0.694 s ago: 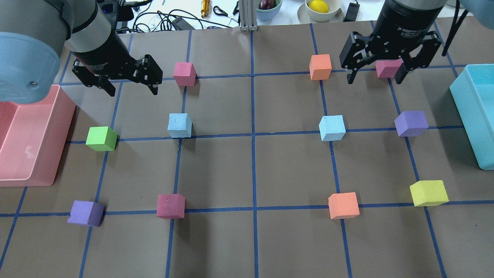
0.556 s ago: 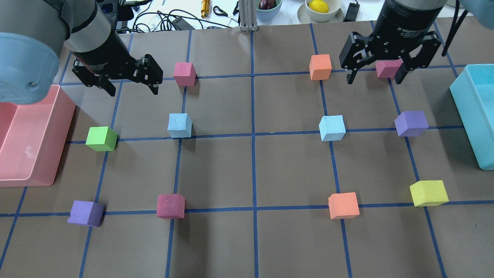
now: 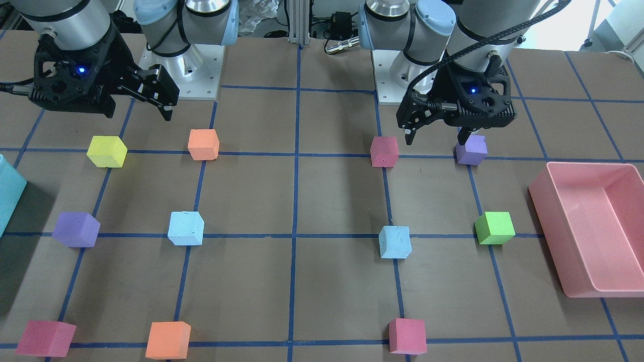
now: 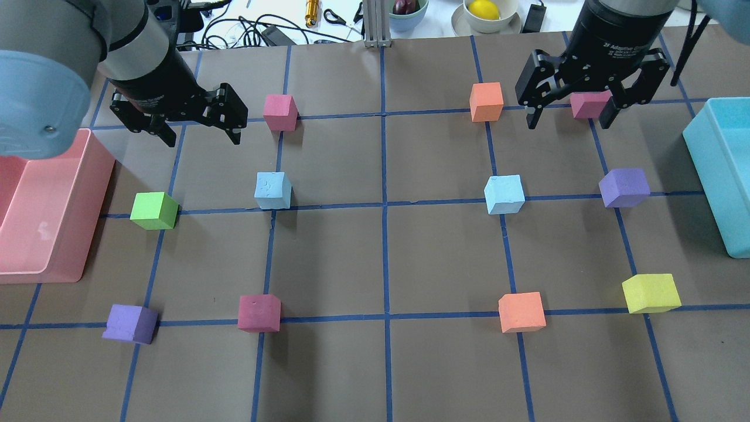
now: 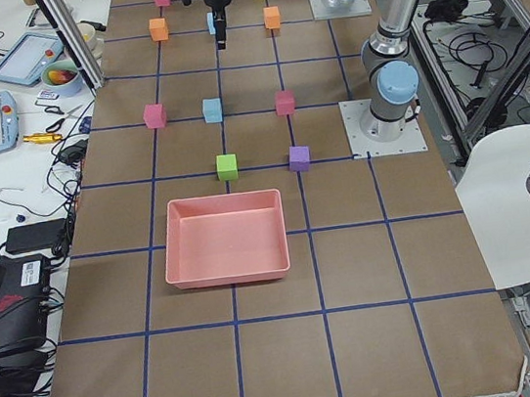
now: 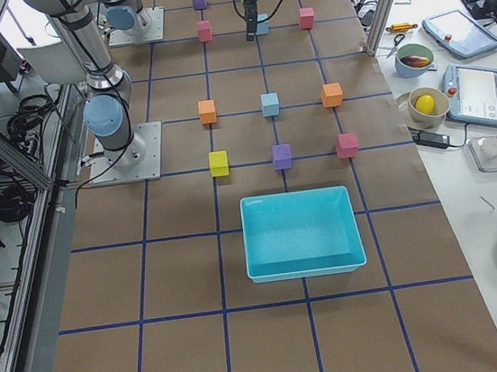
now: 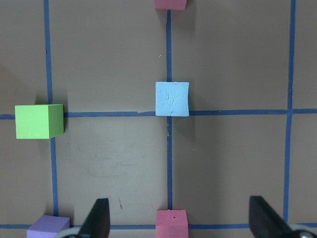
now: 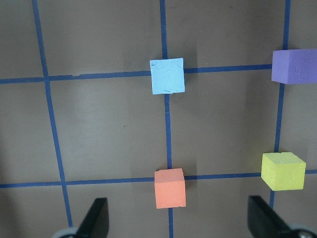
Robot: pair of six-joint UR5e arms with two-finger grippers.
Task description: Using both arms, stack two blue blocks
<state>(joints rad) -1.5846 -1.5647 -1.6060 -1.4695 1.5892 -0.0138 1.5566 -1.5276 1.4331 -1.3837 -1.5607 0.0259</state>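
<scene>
Sky-blue foam, the left blue block (image 4: 273,190) and the right blue block (image 4: 504,194) sit well apart on the surface (image 4: 328,264), not yet stacked. I see the left gripper (image 4: 202,139) and the right gripper (image 4: 567,123) both wide and empty above it. Only the overhead view lets me read the lettering (image 4: 624,44) "2F Adaptive" on the right one; only the front view shows the blue lights (image 3: 473,91).

Table (image 4: 445,258): brown sheet ruled into squares by blue tape.
Pink tray (image 4: 94,199): left edge of the overhead view, with the green cube (image 4: 154,210) just beside it.
Teal bin (image 4: 712,187): right edge, with a purple cube (image 4: 624,187) near it.
Second purple cube (image 4: 130,323): lower left, near a magenta cube (image 4: 259,313).
Far orange cube (image 4: 486,101): on a tape line.
Near orange cube (image 4: 521,312): near the yellow cube (image 4: 650,292).
Bowl (image 4: 492,24): beyond the table, holding what appears to be a lemon (image 4: 484,9).
</scene>
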